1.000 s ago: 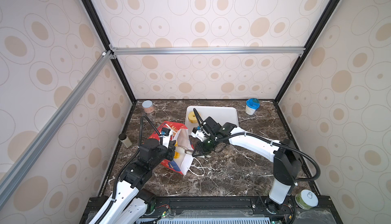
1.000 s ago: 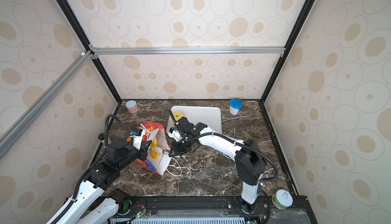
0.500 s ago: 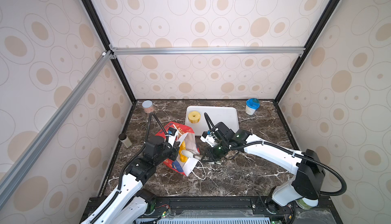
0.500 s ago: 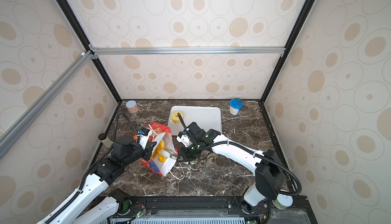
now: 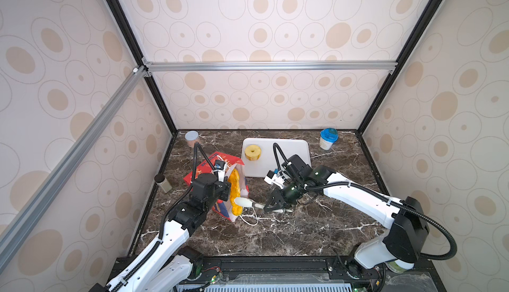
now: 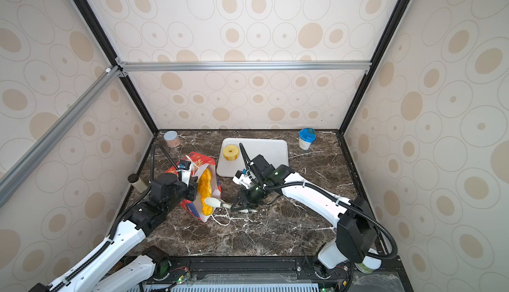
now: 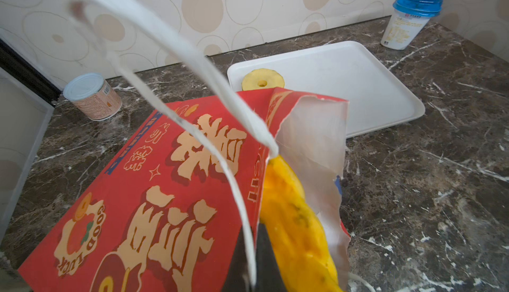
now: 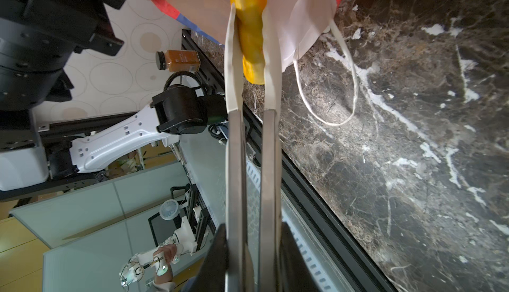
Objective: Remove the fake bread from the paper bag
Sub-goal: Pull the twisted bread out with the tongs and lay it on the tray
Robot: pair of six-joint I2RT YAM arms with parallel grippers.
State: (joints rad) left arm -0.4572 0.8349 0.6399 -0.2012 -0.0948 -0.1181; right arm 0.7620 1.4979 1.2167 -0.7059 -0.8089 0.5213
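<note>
My right end effector [image 8: 252, 263] clamps the tongs [image 8: 234, 152], whose tips pinch the twisted stick [image 8: 252, 28] straight ahead, at the mouth of the paper bag [image 7: 165, 194]. The stick's long axis runs across the tongs' line, along the bag's mouth. My left end effector [image 7: 252, 265] pinches the cord handle [image 7: 192, 53].

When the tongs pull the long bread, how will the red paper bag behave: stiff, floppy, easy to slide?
Probably floppy: the paper bag looks crumpled and torn at its mouth. Likely light, so it may slide with the long bread as the tongs pull. The left gripper, shut on the cord handle, probably restrains it only loosely.
</note>
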